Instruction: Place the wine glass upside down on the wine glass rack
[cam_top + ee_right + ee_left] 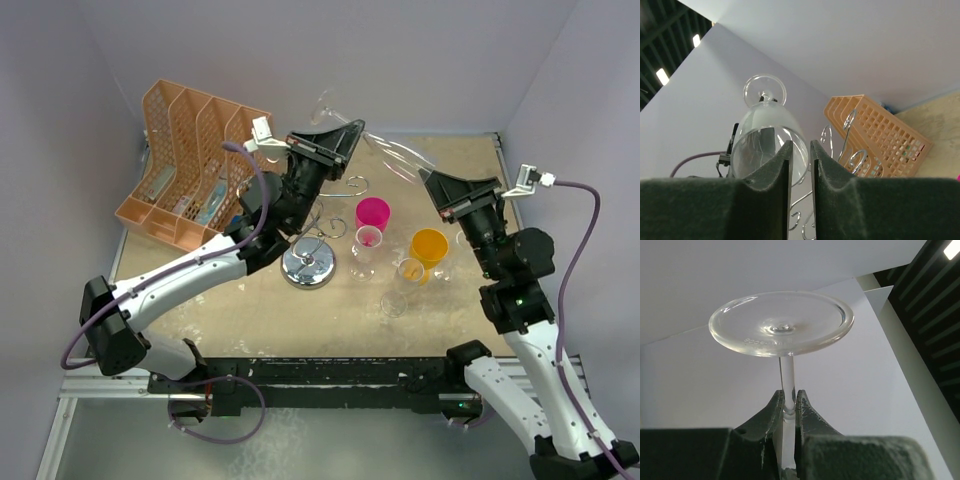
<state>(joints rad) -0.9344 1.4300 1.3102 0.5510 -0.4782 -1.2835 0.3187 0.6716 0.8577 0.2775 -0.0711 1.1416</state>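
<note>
Nearest the arm bases, the rack (308, 268) stands on its round base with a few cups (429, 245) just to its right; none of its scroll arms carries a glass, so the placing itself is judged not yet done. Above and beyond the rack, the glass (395, 155) is held clear of the table between the two arms. It lies tilted, foot toward the far left and bowl toward the right. The left gripper (789, 400) is clamped tight on the stem well away from the foot, as the left wrist view shows plainly. The right gripper (801, 150) sits at the bowl's mouth with its jaws a narrow slit apart. The bowl's edge runs behind one finger toward that slit, and whether the jaws pinch it cannot be told. What remains, by judgement, is to free the bowl end, turn the glass foot-up, and carry it to a scroll arm. Farthest back stands the orange organizer (190, 165), which plays no part.
</note>
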